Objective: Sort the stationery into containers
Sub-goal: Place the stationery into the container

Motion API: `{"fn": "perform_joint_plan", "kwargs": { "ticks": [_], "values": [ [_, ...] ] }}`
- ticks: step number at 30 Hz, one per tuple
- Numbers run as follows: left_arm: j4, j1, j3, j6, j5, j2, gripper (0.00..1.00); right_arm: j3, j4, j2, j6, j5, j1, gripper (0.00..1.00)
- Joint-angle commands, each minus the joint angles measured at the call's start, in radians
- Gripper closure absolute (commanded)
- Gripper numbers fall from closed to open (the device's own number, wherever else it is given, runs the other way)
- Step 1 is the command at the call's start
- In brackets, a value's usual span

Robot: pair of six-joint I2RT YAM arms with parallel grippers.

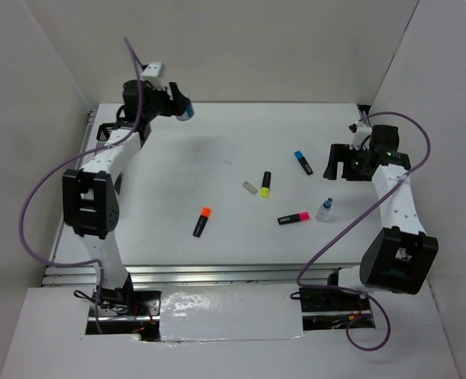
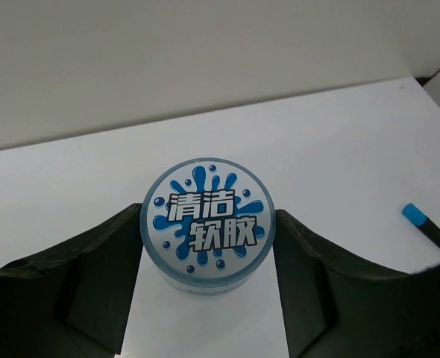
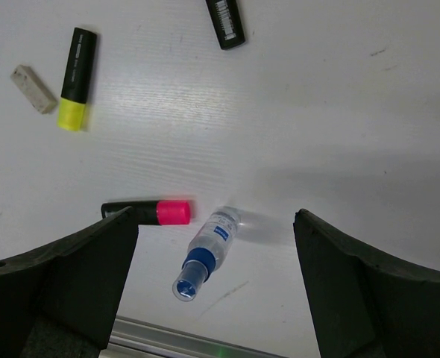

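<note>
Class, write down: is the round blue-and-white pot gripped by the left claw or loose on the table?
Gripped. The left wrist view shows the left claw pressing both sides of the pot.

A round pot (image 2: pixel 207 224) is pictured clamped in the left gripper (image 1: pixel 179 106), raised over the far left of the table (image 1: pixel 217 142). Four highlighters are spread across the table's middle and right. The near-left highlighter (image 1: pixel 202 222) is set alone, well apart from the rest. The middle highlighter (image 1: pixel 265 184) is found just right of the eraser (image 1: pixel 251 187). The far highlighter (image 1: pixel 302 163) is placed behind and to the right of that pair. The near-right highlighter (image 1: pixel 294 218) is laid just left of a small bottle (image 1: pixel 324 210). The right gripper (image 1: pixel 340 163), jaws apart, is held above the table, right of the far highlighter and behind the bottle.
</note>
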Motion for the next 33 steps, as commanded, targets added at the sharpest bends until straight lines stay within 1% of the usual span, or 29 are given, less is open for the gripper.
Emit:
{"fn": "perform_joint_plan", "kwargs": {
  "ticks": [1, 2, 3, 4, 5, 6, 8, 14, 17, 22, 33],
  "values": [
    [0.118, 0.090, -0.076, -0.016, 0.124, -0.142, 1.00, 0.049, 0.026, -0.016, 0.000, -0.016, 0.026, 0.09],
    [0.126, 0.117, -0.115, 0.004, 0.132, -0.162, 1.00, 0.049, 0.031, -0.014, 0.000, -0.016, 0.031, 0.09],
    [0.123, 0.172, -0.124, 0.021, 0.135, -0.194, 1.00, 0.049, 0.034, -0.012, 0.003, -0.015, 0.034, 0.09],
    [0.104, 0.199, -0.133, 0.054, 0.146, -0.205, 1.00, 0.048, 0.035, -0.012, 0.005, -0.013, 0.043, 0.09],
    [0.094, 0.222, -0.138, 0.061, 0.146, -0.211, 1.00, 0.048, 0.041, -0.011, 0.005, -0.015, 0.049, 0.09],
    [0.093, 0.275, -0.141, 0.061, 0.153, -0.225, 1.00, 0.049, 0.042, -0.009, 0.007, -0.012, 0.051, 0.09],
    [0.089, 0.347, -0.149, 0.059, 0.193, -0.231, 1.00, 0.048, 0.048, -0.008, 0.011, -0.007, 0.066, 0.09],
    [0.094, 0.476, -0.179, 0.102, 0.232, -0.228, 1.00, 0.043, 0.064, -0.011, 0.025, 0.004, 0.094, 0.09],
    [0.109, 0.518, -0.192, 0.122, 0.250, -0.214, 1.00, 0.030, 0.077, -0.014, 0.030, 0.010, 0.100, 0.09],
    [0.132, 0.556, -0.184, 0.138, 0.278, -0.164, 1.00, 0.023, 0.083, 0.000, 0.034, 0.011, 0.103, 0.09],
    [0.152, 0.572, -0.160, 0.161, 0.258, -0.066, 1.00, 0.053, 0.061, 0.024, 0.019, 0.028, 0.103, 0.09]
  ]
}}
